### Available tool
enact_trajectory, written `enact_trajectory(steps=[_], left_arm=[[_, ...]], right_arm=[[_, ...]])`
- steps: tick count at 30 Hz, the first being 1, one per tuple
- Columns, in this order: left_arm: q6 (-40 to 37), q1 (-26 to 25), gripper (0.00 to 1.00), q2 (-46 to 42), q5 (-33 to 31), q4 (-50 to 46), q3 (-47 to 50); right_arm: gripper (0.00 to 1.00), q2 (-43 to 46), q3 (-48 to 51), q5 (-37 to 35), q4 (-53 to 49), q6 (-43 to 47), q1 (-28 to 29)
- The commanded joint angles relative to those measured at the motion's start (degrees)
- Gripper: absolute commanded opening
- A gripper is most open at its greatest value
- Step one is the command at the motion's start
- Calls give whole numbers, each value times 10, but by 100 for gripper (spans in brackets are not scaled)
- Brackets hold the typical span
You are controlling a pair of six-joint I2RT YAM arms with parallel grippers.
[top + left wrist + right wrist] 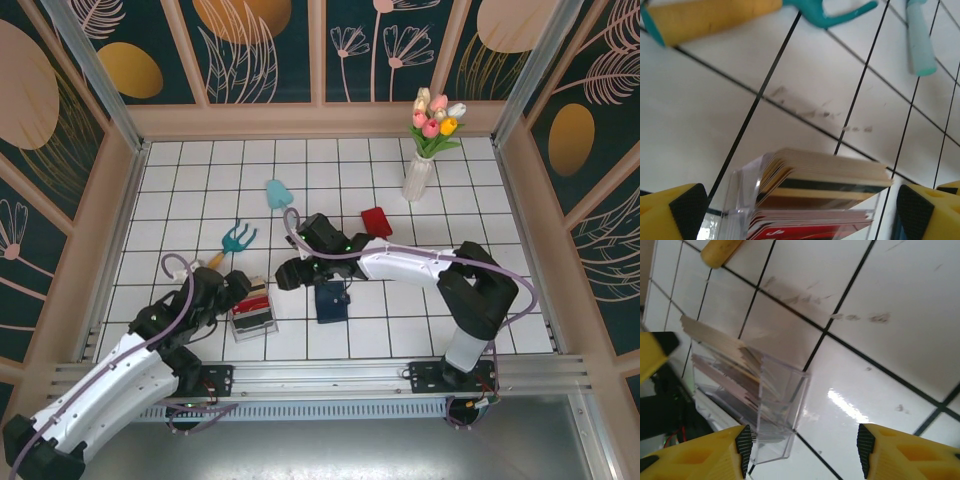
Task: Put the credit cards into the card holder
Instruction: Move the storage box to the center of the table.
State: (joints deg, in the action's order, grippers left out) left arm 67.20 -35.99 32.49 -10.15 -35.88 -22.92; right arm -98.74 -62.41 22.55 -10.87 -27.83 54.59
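Observation:
The credit cards stand in a clear slotted rack near the table's front left. In the left wrist view a gold-tan stack sits above a red card. My left gripper is just behind the rack, open, its pads wide on either side of the cards without touching them. The navy card holder lies flat to the right of the rack. My right gripper hovers between rack and holder, open and empty, with the rack's corner by its left pad.
A teal rake with a yellow handle lies behind the rack. A teal shovel and a red object lie farther back. A white vase of tulips stands at the back right. Walls enclose the tiled table.

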Motion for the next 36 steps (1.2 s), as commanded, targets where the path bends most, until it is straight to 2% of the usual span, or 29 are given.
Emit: enact_trajectory(steps=[1, 7, 13, 21, 25, 31, 36], left_arm=[[46, 1, 98, -23, 69, 77, 39], [66, 1, 98, -1, 132, 200, 97], [58, 1, 99, 58, 160, 288, 105], [30, 1, 99, 163, 151, 390, 72], [1, 1, 98, 256, 148, 455, 33], [-67, 2, 98, 402, 134, 462, -89], [-100, 2, 99, 515, 165, 484, -176]], right_arm=[[60, -27, 10, 67, 31, -6, 7], [60, -44, 27, 86, 62, -23, 4], [54, -68, 38, 124, 116, -65, -3], [50, -66, 43, 122, 145, -87, -47], [51, -60, 49, 127, 164, -90, -79], [50, -55, 66, 129, 190, -95, -138], [50, -54, 67, 121, 196, -96, -172]])
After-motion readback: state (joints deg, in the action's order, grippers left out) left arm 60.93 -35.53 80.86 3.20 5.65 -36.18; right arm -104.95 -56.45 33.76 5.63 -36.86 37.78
